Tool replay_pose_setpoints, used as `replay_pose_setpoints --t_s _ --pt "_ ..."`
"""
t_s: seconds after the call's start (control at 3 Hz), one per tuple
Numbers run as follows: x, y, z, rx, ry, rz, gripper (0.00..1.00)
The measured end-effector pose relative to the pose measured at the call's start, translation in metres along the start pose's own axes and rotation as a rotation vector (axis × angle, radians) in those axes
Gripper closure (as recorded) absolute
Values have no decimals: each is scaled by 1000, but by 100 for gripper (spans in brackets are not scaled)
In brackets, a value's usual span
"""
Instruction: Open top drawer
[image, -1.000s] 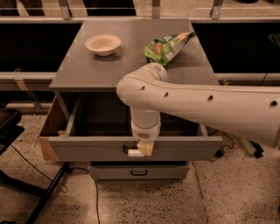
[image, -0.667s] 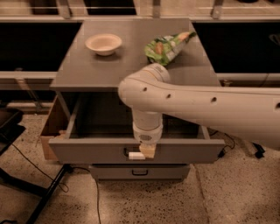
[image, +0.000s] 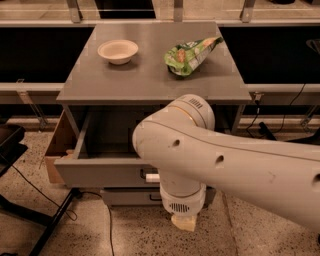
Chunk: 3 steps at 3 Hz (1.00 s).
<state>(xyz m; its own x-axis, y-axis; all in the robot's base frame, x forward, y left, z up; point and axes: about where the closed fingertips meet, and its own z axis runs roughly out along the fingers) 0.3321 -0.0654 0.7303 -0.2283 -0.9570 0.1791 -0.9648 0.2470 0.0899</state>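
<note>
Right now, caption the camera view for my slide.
Top drawer pulled out beneath a cabinet top holding a bowl and a green bag; the gripper hangs low in front of it.

The top drawer (image: 100, 172) stands pulled out of the grey cabinet (image: 150, 82), showing its deep interior. The gripper (image: 183, 223) hangs at 6 o'clock, below the drawer front, under the white arm (image: 235, 160). On the cabinet top, a white bowl (image: 118, 51) sits at 11 o'clock and a green bag (image: 190, 51) at 1 o'clock.
</note>
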Motion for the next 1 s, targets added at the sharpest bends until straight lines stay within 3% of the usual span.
replay_pose_setpoints --t_s 0.33,1.0 --pt "-3 -7 -3 16 -9 -1 100" --pt "-13 -79 -28 215 -63 -104 100"
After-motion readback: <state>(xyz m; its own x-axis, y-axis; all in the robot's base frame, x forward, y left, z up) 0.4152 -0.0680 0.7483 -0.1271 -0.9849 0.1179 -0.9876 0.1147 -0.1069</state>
